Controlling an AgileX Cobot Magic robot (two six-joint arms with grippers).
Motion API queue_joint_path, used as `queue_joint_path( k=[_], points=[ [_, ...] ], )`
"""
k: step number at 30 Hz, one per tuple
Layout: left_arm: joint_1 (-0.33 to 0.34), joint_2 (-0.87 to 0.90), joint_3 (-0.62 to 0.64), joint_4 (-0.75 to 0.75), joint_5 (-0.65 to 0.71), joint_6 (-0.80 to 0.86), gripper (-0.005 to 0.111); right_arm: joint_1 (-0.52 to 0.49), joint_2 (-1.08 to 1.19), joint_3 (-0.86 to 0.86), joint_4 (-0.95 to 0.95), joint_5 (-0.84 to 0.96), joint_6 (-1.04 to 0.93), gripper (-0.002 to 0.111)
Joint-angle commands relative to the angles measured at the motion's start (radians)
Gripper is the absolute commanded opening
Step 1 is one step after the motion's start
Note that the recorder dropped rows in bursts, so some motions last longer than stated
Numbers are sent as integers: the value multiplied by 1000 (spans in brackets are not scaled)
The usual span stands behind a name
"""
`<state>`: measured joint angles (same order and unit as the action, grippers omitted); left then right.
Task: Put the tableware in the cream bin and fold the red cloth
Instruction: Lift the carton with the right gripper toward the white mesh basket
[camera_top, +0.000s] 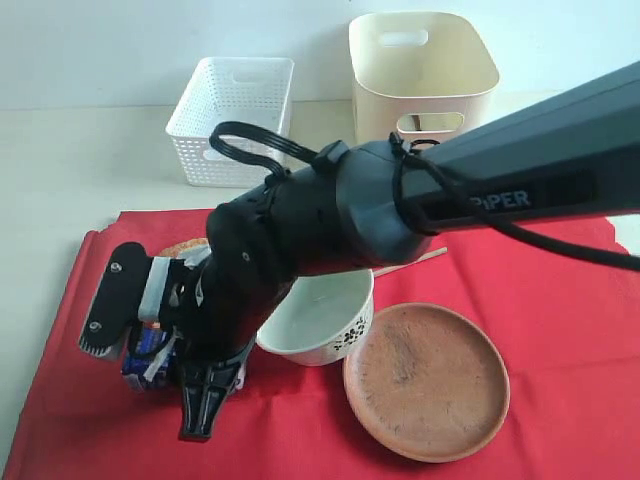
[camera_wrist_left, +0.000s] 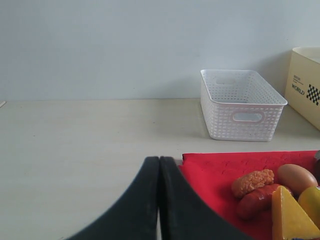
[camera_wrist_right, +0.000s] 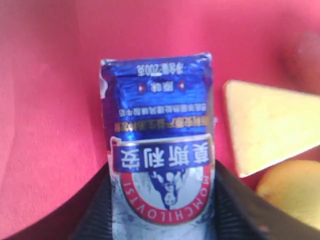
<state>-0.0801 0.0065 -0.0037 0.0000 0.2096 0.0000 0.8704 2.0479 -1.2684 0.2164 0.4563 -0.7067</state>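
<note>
Right wrist view | right fingers (camera_wrist_right: 92, 212) clamp glossy blue carton (camera_wrist_right: 160, 145) | left fingers (camera_wrist_left: 142, 200) pressed together

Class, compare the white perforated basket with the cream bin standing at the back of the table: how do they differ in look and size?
The white basket has perforated walls; the cream bin has smooth ones. The white basket is low, the cream bin clearly taller. Shared: both stand upright and open-topped beyond the red cloth, each with a handle cut-out.
</note>
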Motion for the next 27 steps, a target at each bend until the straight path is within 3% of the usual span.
queue_joint_path(
  k=[1, 10, 19, 27],
  points=[
    [0, -7, 4, 0, -2, 0, 0, 1, -82, -6, 56, -69, 2, 0],
    [0, -7, 4, 0, -2, 0, 0, 1, -177, -6, 60, -166, -8, 0],
    [0, -7, 4, 0, -2, 0, 0, -20, -190, -26, 64, -505, -3, 0],
    [0, -7, 4, 0, -2, 0, 0, -133, -139, -192, 199, -494, 0, 0]
  ],
)
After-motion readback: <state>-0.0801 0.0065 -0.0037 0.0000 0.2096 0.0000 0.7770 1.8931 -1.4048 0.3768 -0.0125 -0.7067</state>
